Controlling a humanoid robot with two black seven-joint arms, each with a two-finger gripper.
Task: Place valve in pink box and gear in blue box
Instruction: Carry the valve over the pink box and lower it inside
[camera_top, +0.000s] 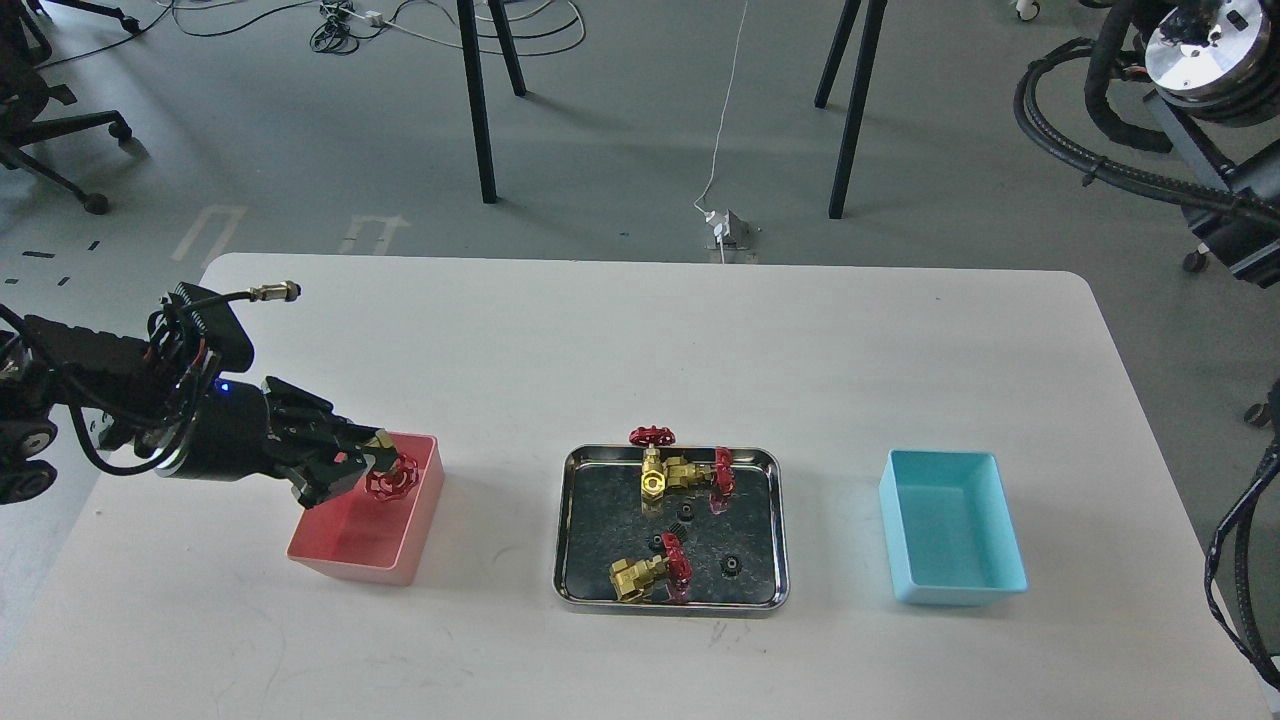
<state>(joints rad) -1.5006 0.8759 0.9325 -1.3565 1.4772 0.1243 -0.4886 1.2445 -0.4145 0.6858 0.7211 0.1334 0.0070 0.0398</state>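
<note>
My left pincer (372, 462) pinches a valve (392, 478), red handwheel hanging over the pink box (400, 560), which sits near the bench's (640, 340) left edge. Mid-bench, toward the near edge, a steel tray (770, 600) holds three more valves (685, 475), two touching at its far end, one at its near end, with small black gears (731, 566) scattered between. The blue box (905, 585) stands toward the right edge. My right pincer is out of sight.

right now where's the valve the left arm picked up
In the head view it's at the left, held in the left gripper, the valve hanging over the pink box.
</note>
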